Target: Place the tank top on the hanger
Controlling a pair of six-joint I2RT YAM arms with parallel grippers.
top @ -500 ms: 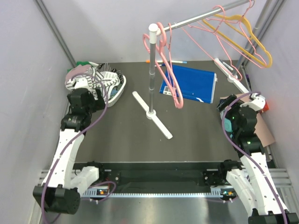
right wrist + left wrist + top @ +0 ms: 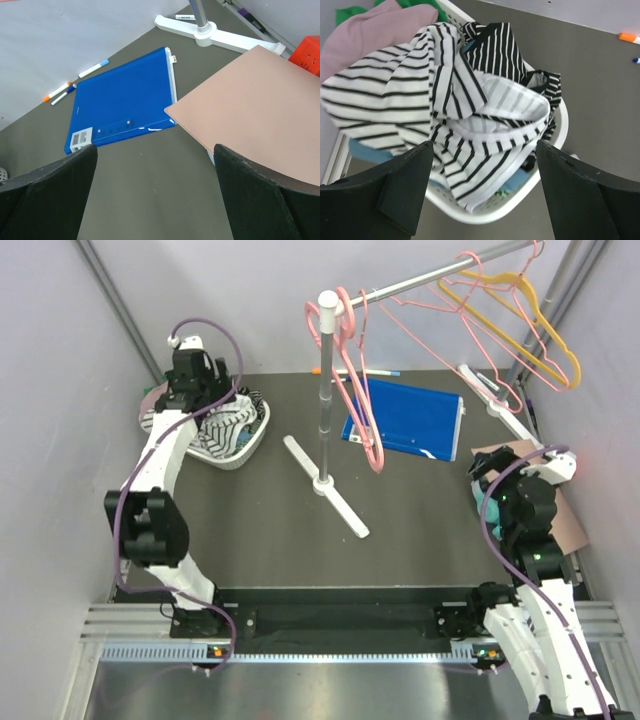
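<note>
The tank top (image 2: 395, 95), white with thin black stripes, lies crumpled on top of a white laundry basket (image 2: 557, 135) at the far left (image 2: 235, 425). A darker black-striped garment (image 2: 495, 50) lies beside it. My left gripper (image 2: 485, 150) is open and empty just above the basket's near rim; the top view shows it over the basket (image 2: 205, 402). The thin pink wire hanger (image 2: 466, 262) hangs on the rail at the back right. My right gripper (image 2: 155, 150) is open and empty, well above the table at the right (image 2: 484, 472).
A rack pole (image 2: 323, 390) stands mid-table on a white cross base (image 2: 340, 502). Thick pink hangers (image 2: 358, 390) and a yellow hanger (image 2: 535, 325) hang on the rail. A blue folder (image 2: 410, 420), markers (image 2: 62, 91) and a tan board (image 2: 255, 95) lie right.
My left arm has stretched out from a folded pose and the gripper now hangs over the basket. The right arm has shifted only slightly.
</note>
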